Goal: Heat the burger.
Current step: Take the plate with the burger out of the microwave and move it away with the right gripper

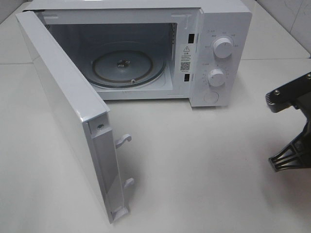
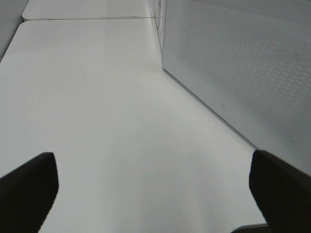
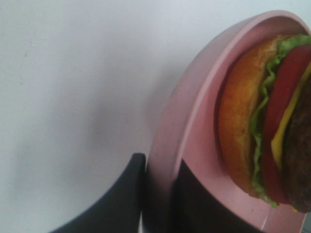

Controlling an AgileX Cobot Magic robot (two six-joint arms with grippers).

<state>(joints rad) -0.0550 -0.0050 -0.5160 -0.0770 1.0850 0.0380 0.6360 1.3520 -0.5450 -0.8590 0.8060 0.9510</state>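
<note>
Right now the microwave (image 1: 146, 53) stands at the far edge of the worktop (image 1: 204, 165) with its door (image 1: 63, 107) swung fully open toward the near left corner, and the glass turntable (image 1: 129, 65) inside is bare, so the opening step looks done and the loading has yet to happen. Over by the right edge, the right end effector (image 3: 158, 194) has its jaws pinched narrow on the rim of the pink plate (image 3: 194, 121), one finger on either face of the rim, and the burger (image 3: 267, 121) sits on that plate, bun, lettuce, tomato and cheese layers all showing in the right wrist view. From the high camera only dark parts of the right arm (image 1: 291, 121) reach into the picture at the right edge; plate and burger lie outside it. The left end effector (image 2: 155, 194) hangs spread wide and holds nothing, low over bare worktop just beside the perforated face of the open door. By my reading, what is left is carrying the plate across into the cavity, setting it on the turntable, shutting the door and turning the knobs (image 1: 221, 60).
</note>
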